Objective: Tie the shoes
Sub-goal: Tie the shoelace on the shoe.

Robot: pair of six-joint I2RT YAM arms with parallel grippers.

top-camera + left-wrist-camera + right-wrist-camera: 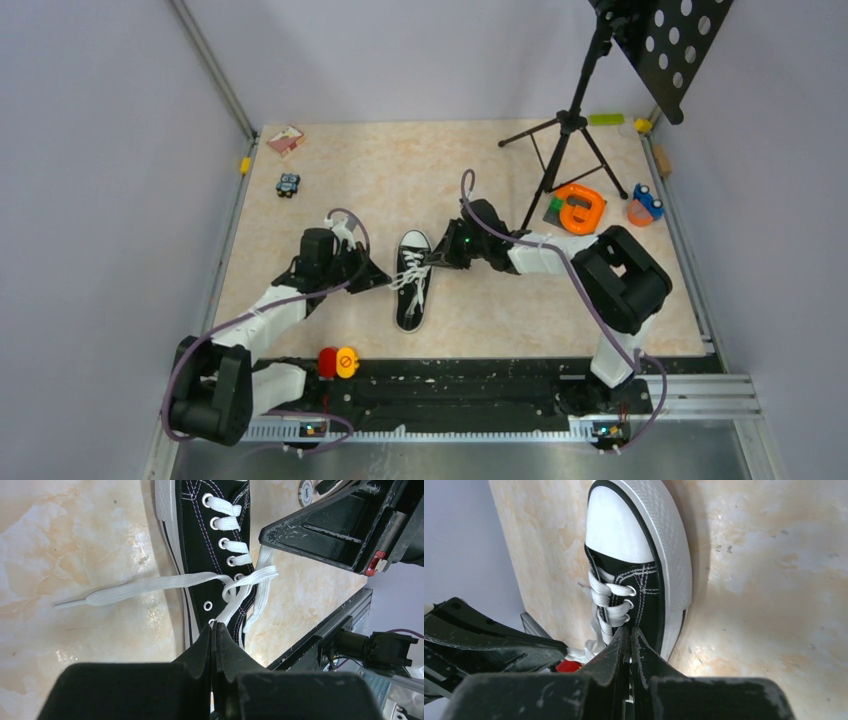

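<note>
Left hand (213,628) clamped on white lace (234,601) of black sneaker (196,535), right hand (629,633) closed, tips at the sneaker's side

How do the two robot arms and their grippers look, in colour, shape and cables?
The left arm and right arm have white shells and black joints; a purple-grey cable loops along each. The left gripper and right gripper are black, with scuffed wedge-shaped fingers.

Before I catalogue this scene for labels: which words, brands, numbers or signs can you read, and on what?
No words or numbers are readable.
Red barred-circle sign: on the yellow disc at the table's near edge.
Dark mark on the round white disc: too blurred to read.
No brand shows on the sneaker.
</note>
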